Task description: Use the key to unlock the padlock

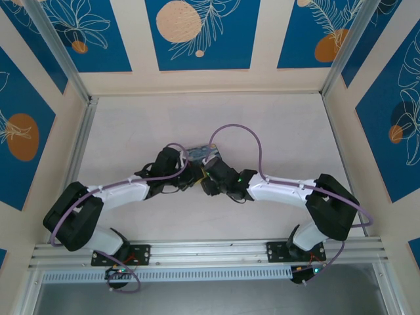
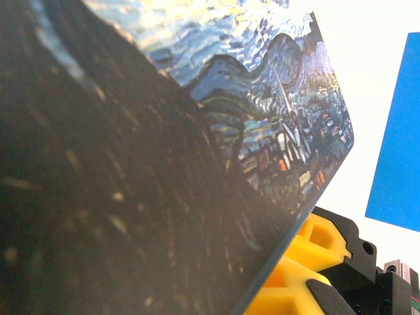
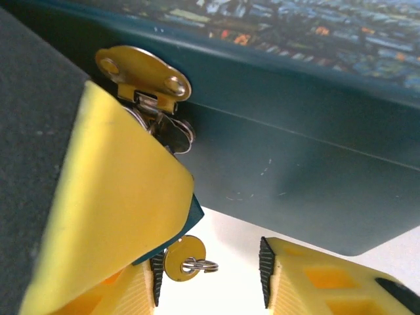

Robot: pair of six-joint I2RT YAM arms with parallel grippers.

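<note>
Treat the key as a tiny, light, stiff piece of metal. It will not bend under your pads, but its round head is thin and smooth, so I judge it will slip or twist if you pinch it off-centre. Take it flat across the head, one pad on each face, clear of the little split ring hanging from it. The padlock is just as small and hard. It hangs from the hasp of the tin box, so expect it to swing rather than resist when the key is turned.

In the right wrist view, your right claw is open, with a clear gap between its fingers. The key's head sits inside that gap, close against one finger and apart from the other one. Neither pad is clamped on it.

The padlock lies just above the key's head, mostly hidden behind your left claw's finger. Only a dark teal corner shows, with what looks like its silvery shackle up at the hasp. The key's shaft is hidden, so you cannot confirm that it is seated in the lock.

Your left claw is closed and close against the tin box. Whether it pinches the tin I cannot tell.
</note>
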